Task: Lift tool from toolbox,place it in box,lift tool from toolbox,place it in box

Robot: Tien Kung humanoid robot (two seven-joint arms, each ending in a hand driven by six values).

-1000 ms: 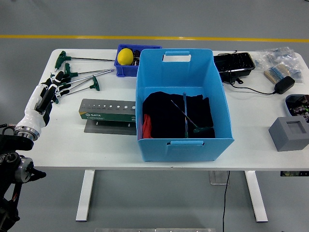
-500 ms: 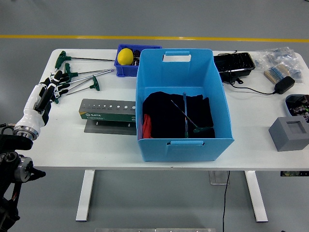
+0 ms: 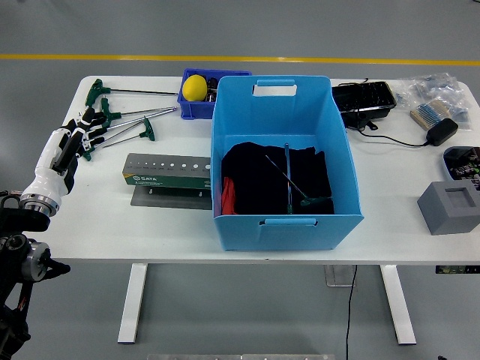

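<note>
Green-handled T-shaped wrenches [image 3: 124,127] lying loose at upper left of the frame, on the white table [image 3: 97,217]; steel shafts thin, smooth, bright. Long axes running roughly left to right, handles at the left ends for most, one handle [image 3: 148,129] pointing right. Left hand [image 3: 77,139] at the left edge, just beside the handle ends and apparently touching the lowest ones; fingers partly curled over that cluster, firm hold not confirmable from this view. Tools thus directly ahead of and to the right of the hand. Right hand absent from the frame, so left arm the only one within reach.

Grey metal tool holder [image 3: 167,172] centre left, flat, with a row of empty holes along its top. Blue plastic box [image 3: 285,161] at centre, rigid, smooth-walled, well to the right of the hand. Inside it: black cloth [image 3: 259,180], soft and rumpled, with two wrenches [image 3: 294,184] already crossed on top.

Judgement: next move a grasp across a handle, then a carry rightward over the box rim. Risk: neighbouring shafts dragged along.
</note>
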